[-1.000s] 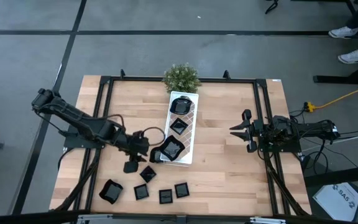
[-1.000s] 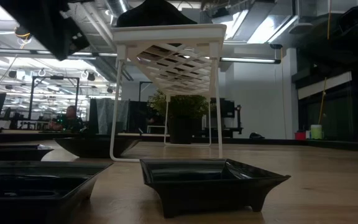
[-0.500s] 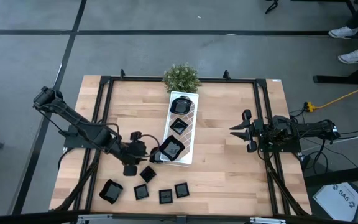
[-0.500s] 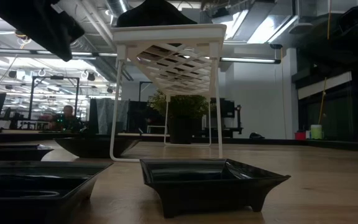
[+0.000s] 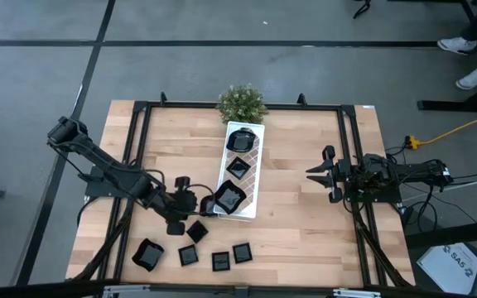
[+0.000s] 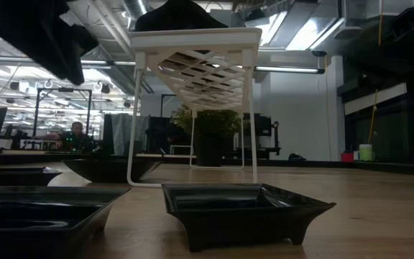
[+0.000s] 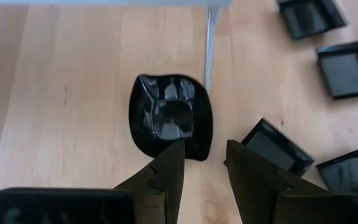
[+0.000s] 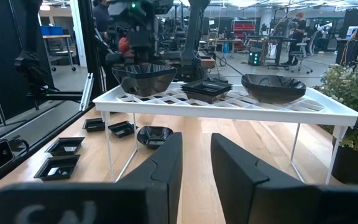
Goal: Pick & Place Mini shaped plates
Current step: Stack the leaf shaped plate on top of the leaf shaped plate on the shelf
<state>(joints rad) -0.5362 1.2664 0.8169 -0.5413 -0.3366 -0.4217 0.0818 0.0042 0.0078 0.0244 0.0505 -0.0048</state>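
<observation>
One camera looks straight down over the white tray point(image 5: 241, 170); another sits at tabletop level before it; only the right wrist camera faces it.

tray point(image 5: 253, 170): three plates point(image 5: 236, 167) on it | plant point(image 5: 241, 103) behind (touching?) | loose plates point(image 5: 188, 255) front-left

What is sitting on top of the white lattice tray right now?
Three black mini plates: a round one nearest the potted plant, a small one mid-tray, and a larger one at the near end. The tray doesn't hide what lies under it.
</observation>
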